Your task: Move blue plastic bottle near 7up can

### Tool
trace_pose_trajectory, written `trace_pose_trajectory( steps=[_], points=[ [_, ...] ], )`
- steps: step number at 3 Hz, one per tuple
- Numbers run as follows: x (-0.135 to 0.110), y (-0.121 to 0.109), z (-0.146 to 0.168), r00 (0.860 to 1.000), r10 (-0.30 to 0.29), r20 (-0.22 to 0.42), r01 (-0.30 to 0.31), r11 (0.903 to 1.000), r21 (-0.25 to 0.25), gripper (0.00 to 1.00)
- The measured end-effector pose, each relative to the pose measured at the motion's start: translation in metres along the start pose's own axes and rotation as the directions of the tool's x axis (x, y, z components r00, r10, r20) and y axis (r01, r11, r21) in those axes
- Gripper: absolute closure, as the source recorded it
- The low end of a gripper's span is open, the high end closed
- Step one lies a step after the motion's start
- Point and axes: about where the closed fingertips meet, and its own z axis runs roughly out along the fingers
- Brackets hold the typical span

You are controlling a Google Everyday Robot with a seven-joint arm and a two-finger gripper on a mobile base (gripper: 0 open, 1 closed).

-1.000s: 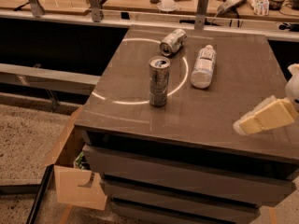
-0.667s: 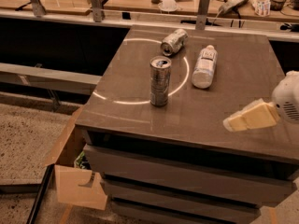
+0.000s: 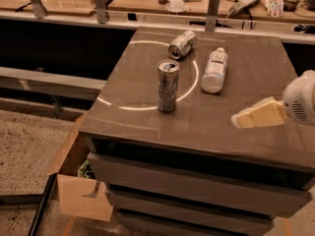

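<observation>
The gripper [image 3: 257, 115] has slid further left since a moment ago. Its pale yellow tip now reaches in over the right part of the cabinet top [image 3: 147, 117], where before it hung nearer the right edge. Whether it is open or closed I cannot tell; it holds nothing and hovers well short of the blue plastic bottle [image 3: 215, 71]. Nothing else has shifted. The bottle lies on its side just outside the right of the thin white ring [image 3: 129, 107] marked on the grey-brown top, with its white cap pointing to the far edge. The 7up can [image 3: 182, 44] lies tipped over on the far part of the ring, to the left of the bottle and apart from it. A taller slim can [image 3: 168, 86] stands upright on the ring, nearer the front. Below the top are stacked drawer fronts [image 3: 187, 178]. An open cardboard box [image 3: 74, 188] sits on the speckled floor [image 3: 29, 151] at the cabinet's left. Behind runs a wooden counter [image 3: 147, 1] with metal posts and clutter.
</observation>
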Motion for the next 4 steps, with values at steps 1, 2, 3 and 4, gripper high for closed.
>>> trace_pose_trajectory(
  steps=[1, 2, 3, 4],
  points=[
    [-0.007, -0.005, 0.023, 0.999, 0.009, 0.039, -0.011, 0.9978, 0.066, 0.00],
    [-0.026, -0.026, 0.037, 0.992, 0.016, 0.128, -0.035, 0.9880, 0.151, 0.00],
    [-0.036, -0.058, 0.037, 0.981, 0.031, 0.191, -0.075, 0.9715, 0.225, 0.00],
    [-0.050, -0.067, 0.058, 0.959, 0.158, 0.235, -0.207, 0.9576, 0.200, 0.00]
  ],
)
